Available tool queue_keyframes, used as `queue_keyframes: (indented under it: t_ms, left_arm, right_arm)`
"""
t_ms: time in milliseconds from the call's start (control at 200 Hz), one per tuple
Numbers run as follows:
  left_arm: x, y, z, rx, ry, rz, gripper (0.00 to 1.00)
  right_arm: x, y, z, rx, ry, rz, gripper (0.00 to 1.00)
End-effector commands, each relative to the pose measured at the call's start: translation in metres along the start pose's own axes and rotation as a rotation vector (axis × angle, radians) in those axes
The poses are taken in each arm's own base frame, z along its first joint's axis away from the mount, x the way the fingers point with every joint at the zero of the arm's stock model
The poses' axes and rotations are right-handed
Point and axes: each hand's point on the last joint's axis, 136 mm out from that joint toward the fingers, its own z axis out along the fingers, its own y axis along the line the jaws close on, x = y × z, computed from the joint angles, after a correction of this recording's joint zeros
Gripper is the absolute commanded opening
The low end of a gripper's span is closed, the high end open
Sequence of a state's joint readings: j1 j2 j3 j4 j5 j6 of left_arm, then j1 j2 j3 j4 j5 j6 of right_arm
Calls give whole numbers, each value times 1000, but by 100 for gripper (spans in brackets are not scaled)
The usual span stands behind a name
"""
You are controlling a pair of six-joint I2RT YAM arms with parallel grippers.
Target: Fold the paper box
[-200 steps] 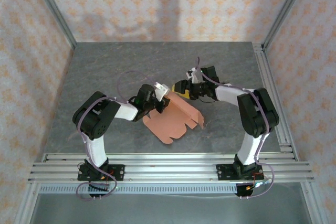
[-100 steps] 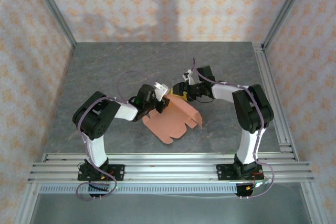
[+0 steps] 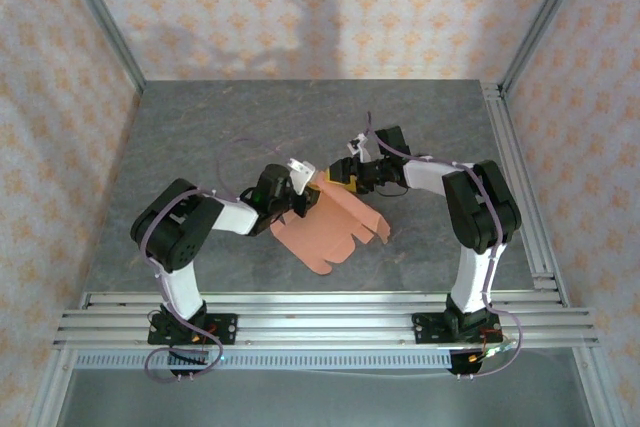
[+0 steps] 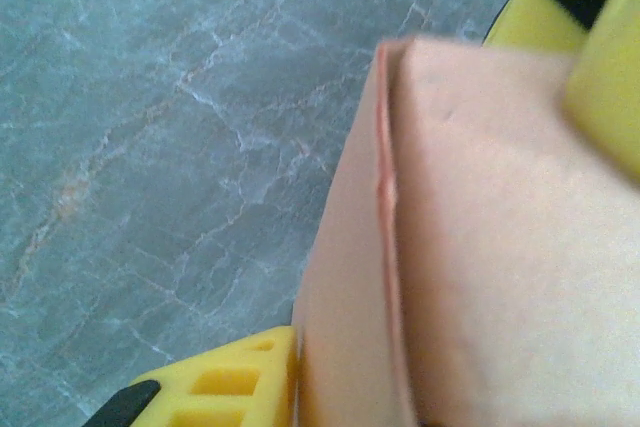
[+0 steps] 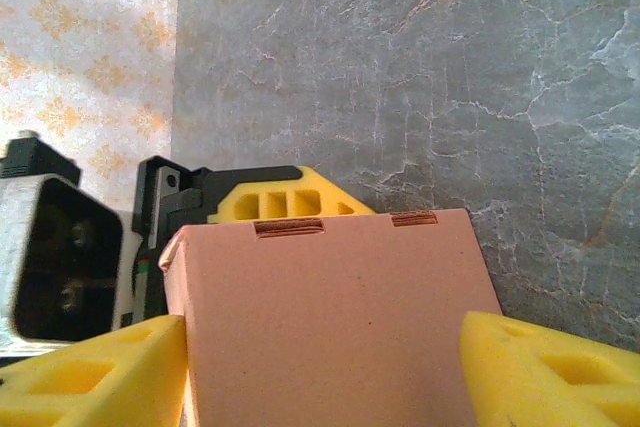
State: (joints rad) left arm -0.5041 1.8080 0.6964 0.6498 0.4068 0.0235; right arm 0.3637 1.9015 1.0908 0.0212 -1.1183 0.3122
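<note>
Our right tool (image 3: 343, 175) has moved in astride the raised panel of the salmon-pink card box (image 3: 335, 232), fingers apart. Whether our left tool (image 3: 300, 187) clamps it, we cannot tell. The fold looks underway.

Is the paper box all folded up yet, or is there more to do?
Not finished. Done: the far end of the paper box is folded up off the table. In hand: the left claw and right claw are both at that raised end, card between their fingers. To do: the rounded flaps at the near end lie flat, unfolded.

Paper box (image 3: 335, 229) on table (image 3: 200, 127) centre; left gripper (image 3: 300, 185) left, right gripper (image 3: 341, 179) behind.
</note>
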Motion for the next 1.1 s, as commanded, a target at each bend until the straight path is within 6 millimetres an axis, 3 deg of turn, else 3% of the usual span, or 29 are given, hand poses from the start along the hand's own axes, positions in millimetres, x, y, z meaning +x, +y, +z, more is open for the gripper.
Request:
queue_keyframes:
  t_ms: [0,225,455,671,841,971,1096]
  left_arm:
    - [-20,0,-5,-6,-64,-2,21]
    - [-20,0,5,10,-59,-12,19]
    - [-15,-1,8,22,-43,-20,0]
    - [-16,-1,7,47,-49,-36,0]
    - [-23,-1,2,95,-66,-77,0]
    - [-34,-5,-5,146,-95,-111,0]
    - [-49,-13,-11,198,-130,-148,0]
  right_arm:
    - [7,-22,3,63,13,41,69]
    - [7,-20,3,56,14,42,69]
    - [6,-20,3,58,13,43,69]
    - [0,-12,-2,60,-5,22,69]
    - [-28,6,-29,51,-157,3,74]
    - [-50,-4,-59,79,-293,71,73]
    - [-43,-16,-63,138,-260,91,70]
